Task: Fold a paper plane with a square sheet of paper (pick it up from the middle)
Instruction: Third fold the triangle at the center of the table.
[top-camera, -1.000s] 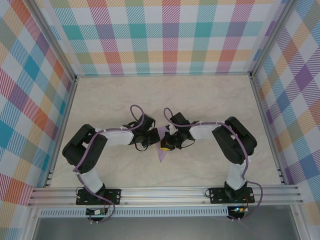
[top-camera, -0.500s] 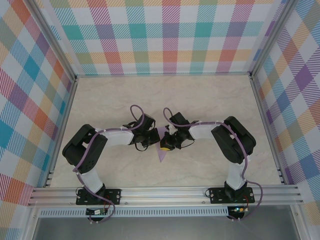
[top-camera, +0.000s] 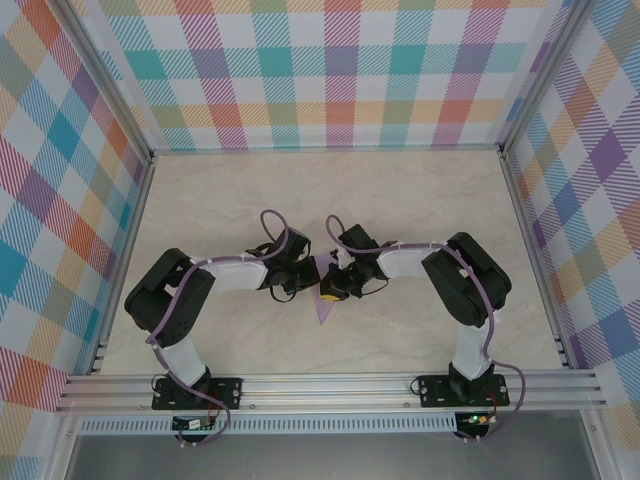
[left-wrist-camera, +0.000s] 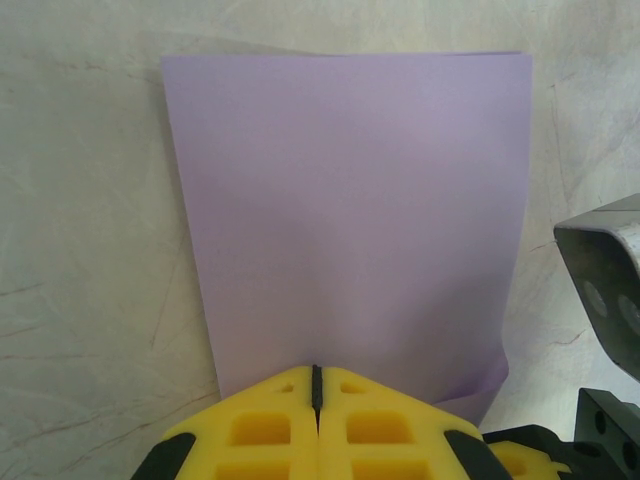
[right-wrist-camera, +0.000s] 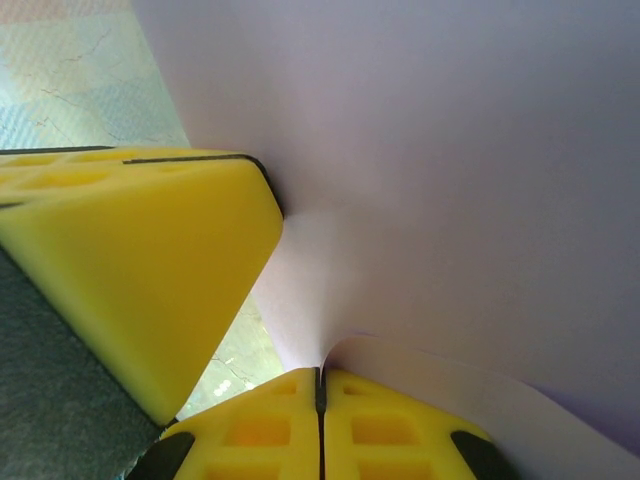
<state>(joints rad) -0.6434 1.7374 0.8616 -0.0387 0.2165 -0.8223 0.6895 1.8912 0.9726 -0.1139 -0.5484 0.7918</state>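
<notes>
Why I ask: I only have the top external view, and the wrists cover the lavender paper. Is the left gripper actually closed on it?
Observer: Yes. In the left wrist view, the left gripper has its jaws pressed together on the near edge of the lavender paper.
Operator: And the right one?
Observer: In its own wrist view, the right gripper is shut on the paper too, and the sheet curls into the pinch.
Operator: Any fold I can't see from above?
Observer: In the left wrist view, a small flap pokes out at the sheet's lower right corner. The rest looks smooth.
</notes>
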